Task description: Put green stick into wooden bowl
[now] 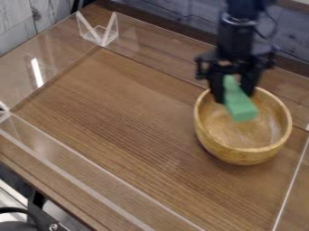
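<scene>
Carry step, right of frame: gripper [237, 84] fingers clamped on green stick [239, 99], hanging above wooden bowl [245, 124]; next move probably lowering and release.

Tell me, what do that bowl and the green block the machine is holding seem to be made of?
The bowl looks like light tan wood, thick-walled, with grain lines showing and a smooth, low-sheen finish. The green stick is plain matte bright green with no grain or marks visible; it could be painted wood or plastic, and the picture cannot settle which.
</scene>
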Action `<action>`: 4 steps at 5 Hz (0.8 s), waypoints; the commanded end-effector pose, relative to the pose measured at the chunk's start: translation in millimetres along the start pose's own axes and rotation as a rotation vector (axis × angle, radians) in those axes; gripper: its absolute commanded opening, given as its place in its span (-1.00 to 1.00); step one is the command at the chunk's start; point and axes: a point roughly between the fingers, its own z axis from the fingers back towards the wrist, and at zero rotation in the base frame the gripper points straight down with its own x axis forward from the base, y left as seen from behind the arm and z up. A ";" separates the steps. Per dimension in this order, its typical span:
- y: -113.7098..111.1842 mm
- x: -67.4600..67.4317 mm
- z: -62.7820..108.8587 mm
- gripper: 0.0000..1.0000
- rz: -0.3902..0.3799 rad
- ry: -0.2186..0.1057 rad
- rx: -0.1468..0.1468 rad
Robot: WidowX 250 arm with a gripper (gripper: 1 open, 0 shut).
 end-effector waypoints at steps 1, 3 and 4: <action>21.7 20.2 33.1 -1.00 0.000 -0.050 -0.068; -0.4 -2.4 15.0 -1.00 -0.021 -0.049 -0.071; -4.0 -12.3 6.8 -1.00 -0.040 -0.044 -0.064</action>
